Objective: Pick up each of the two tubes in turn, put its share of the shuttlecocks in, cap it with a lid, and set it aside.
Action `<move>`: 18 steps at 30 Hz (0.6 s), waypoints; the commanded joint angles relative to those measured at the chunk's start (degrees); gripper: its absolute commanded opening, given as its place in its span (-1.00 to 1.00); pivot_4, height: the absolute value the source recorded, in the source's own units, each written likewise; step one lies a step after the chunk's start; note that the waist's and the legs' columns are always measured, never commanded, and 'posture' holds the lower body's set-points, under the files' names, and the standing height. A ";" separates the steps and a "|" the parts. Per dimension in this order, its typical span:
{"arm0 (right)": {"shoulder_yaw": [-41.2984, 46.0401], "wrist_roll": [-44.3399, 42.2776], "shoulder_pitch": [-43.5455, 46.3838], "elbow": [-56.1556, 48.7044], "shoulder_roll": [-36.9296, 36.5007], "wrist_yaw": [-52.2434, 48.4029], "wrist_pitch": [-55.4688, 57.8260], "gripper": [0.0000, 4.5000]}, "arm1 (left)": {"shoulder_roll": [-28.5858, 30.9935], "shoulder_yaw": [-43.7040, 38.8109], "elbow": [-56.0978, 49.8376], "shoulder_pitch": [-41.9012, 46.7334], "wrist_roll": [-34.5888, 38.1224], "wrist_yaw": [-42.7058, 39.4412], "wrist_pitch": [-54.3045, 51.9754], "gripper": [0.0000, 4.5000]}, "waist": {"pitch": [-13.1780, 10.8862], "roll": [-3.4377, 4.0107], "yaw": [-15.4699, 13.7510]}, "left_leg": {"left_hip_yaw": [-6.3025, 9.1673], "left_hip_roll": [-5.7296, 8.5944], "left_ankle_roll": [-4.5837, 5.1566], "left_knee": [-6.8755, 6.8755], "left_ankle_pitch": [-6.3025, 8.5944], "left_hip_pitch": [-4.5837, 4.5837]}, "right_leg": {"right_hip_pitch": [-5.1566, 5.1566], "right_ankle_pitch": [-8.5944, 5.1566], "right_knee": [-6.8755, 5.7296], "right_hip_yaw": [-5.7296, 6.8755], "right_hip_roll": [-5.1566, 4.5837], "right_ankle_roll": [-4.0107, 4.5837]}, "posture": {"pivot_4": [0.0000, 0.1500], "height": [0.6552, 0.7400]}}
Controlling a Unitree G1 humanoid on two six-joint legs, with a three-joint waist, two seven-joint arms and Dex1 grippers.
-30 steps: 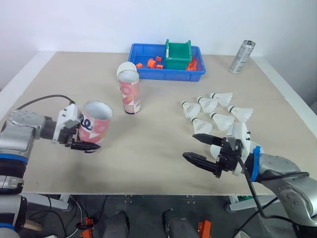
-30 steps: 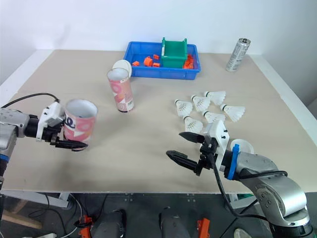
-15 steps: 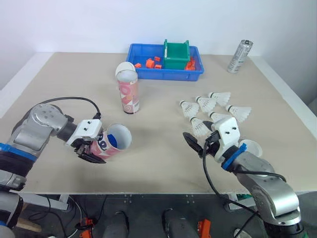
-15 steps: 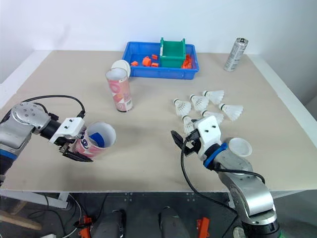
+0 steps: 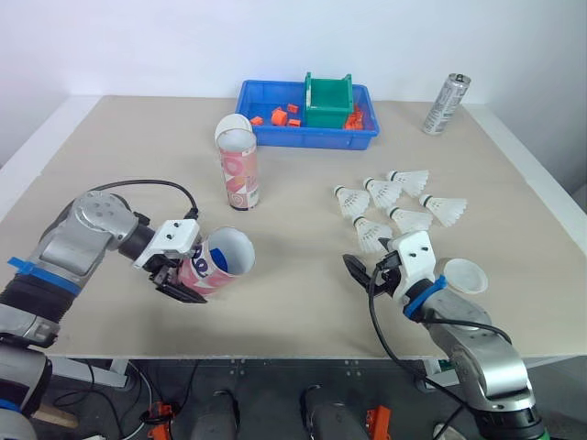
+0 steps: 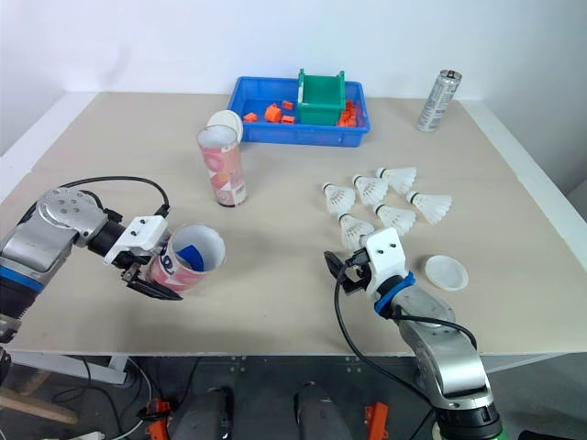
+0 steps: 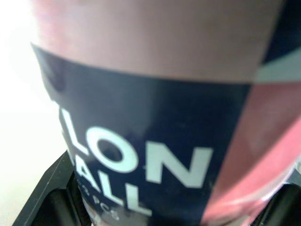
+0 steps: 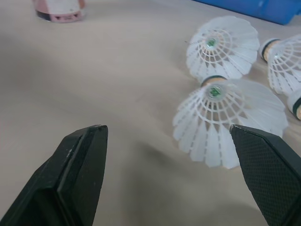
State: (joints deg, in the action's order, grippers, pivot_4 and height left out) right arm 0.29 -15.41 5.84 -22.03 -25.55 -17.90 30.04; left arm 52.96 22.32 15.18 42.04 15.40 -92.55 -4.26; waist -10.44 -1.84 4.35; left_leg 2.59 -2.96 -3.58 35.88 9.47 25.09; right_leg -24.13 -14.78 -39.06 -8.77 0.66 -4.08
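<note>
My left gripper [image 5: 195,273] is shut on a pink and navy tube [image 5: 215,262], which lies tilted with its open mouth facing right; its printed side [image 7: 150,117] is close up in the left wrist view. A second pink tube [image 5: 241,170] stands upright further back, with a white lid [image 5: 230,126] leaning behind it. Several white shuttlecocks [image 5: 396,205] lie on the right half of the table. My right gripper [image 8: 165,129] is open, low over the table, just short of the nearest shuttlecock [image 8: 228,120]. Another white lid [image 5: 463,275] lies to its right.
A blue tray [image 5: 275,136] with orange pieces and a green bin [image 5: 329,101] sits at the back. A metal can [image 5: 447,92] stands at the back right. The table's front edge [image 5: 275,356] runs close below both grippers.
The left gripper has tipped the tube from upright to mouth facing right and carried it rightward. The right gripper has swung round and moved down toward the shuttlecocks.
</note>
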 commanded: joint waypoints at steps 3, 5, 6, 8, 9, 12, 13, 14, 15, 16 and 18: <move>0.06 2.24 3.86 4.93 1.96 -0.30 -4.60 1.00 | 0.44 -0.90 -1.34 0.72 0.35 0.05 -0.46 0.61 | 0.00 0.00 0.03 | 0.00 0.00 0.00 0.00 0.00 0.00 | -0.01 0.01 0.00 0.00 0.00 -0.02 | 1.00 0.92; -0.39 3.13 4.90 6.93 2.45 -0.71 -6.16 1.00 | 0.57 -0.86 -1.12 0.79 -0.02 0.05 -0.37 0.61 | 0.00 0.01 0.06 | 0.00 0.00 0.00 -0.01 0.00 0.00 | -0.01 0.04 0.00 0.00 0.00 -0.07 | 1.00 0.92; -0.42 3.58 5.54 8.17 2.75 -0.80 -6.88 1.00 | 0.61 -0.83 -0.96 0.85 -0.36 0.05 -0.32 0.61 | 0.00 0.01 0.06 | 0.00 0.00 0.00 -0.02 0.00 0.00 | -0.02 0.06 0.00 0.00 0.00 -0.10 | 1.00 0.92; -0.59 4.39 6.65 10.58 3.20 -1.16 -8.29 1.00 | 0.66 -0.71 -0.76 0.95 -0.89 0.05 -0.45 0.61 | 0.00 0.01 0.07 | 0.00 0.00 0.00 -0.04 0.00 0.00 | -0.01 0.11 0.00 0.00 0.00 -0.22 | 1.00 0.92; -0.78 4.93 7.22 11.79 3.44 -1.21 -9.06 1.00 | 0.71 -0.65 -0.70 0.93 -1.11 0.05 -0.61 0.61 | 0.00 0.01 0.08 | 0.00 0.00 0.00 -0.04 0.00 0.00 | -0.01 0.12 0.00 0.00 0.00 -0.23 | 1.00 0.92; -0.88 6.15 9.43 15.22 4.43 -0.67 -10.96 0.61 | 0.32 -0.70 -0.02 0.85 -2.13 0.05 -0.26 0.59 | -0.01 0.01 0.10 | 0.00 0.00 0.00 -0.04 0.00 0.00 | -0.02 0.12 0.00 0.00 0.01 -0.23 | 1.00 0.92; -0.90 6.34 9.77 15.74 4.73 -0.72 -11.45 0.48 | 0.32 -0.76 -0.06 0.77 -2.13 0.05 -0.30 0.59 | -0.01 0.01 0.11 | 0.00 0.00 0.00 -0.05 0.00 -0.02 | -0.01 0.13 0.00 0.00 0.01 -0.23 | 1.00 0.92; -0.94 6.55 9.91 15.99 4.94 -0.87 -11.91 0.19 | 0.34 -0.81 -0.15 0.71 -2.09 0.05 -0.38 0.59 | -0.01 0.01 0.12 | 0.00 0.00 0.00 -0.05 0.00 -0.02 | -0.01 0.14 0.00 0.00 0.01 -0.22 | 1.00 0.92; -0.98 6.73 9.98 16.08 5.15 -0.91 -12.16 0.09 | 0.40 -0.84 -0.28 0.64 -2.04 0.05 -0.49 0.59 | 0.00 0.01 0.12 | 0.00 0.00 0.01 -0.05 0.00 -0.02 | -0.01 0.14 -0.01 0.00 0.01 -0.22 | 1.00 0.92; -0.89 6.56 9.94 15.95 5.48 -1.00 -12.14 -0.18 | 0.48 -0.85 -0.43 0.57 -1.98 0.05 -0.63 0.59 | 0.00 0.01 0.12 | 0.01 0.00 0.01 -0.05 0.00 -0.03 | -0.01 0.14 -0.01 0.01 0.02 -0.23 | 1.00 0.92; -0.94 6.72 9.63 15.37 5.75 -1.18 -12.28 -0.59 | 0.55 -0.86 -0.60 0.48 -1.89 0.05 -0.81 0.59 | -0.01 0.01 0.12 | 0.01 0.00 0.01 -0.05 0.00 -0.02 | -0.01 0.14 -0.01 0.00 0.02 -0.23 | 1.00 0.92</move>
State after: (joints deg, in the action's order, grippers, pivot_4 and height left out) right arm -1.17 -8.74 14.94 -5.26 -19.80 -18.83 18.96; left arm 52.79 22.30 14.97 42.15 14.16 -92.58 -4.94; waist -10.44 -1.83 4.47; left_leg 2.60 -2.96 -3.57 35.84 9.46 25.06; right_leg -24.14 -14.65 -39.07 -8.77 0.68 -4.31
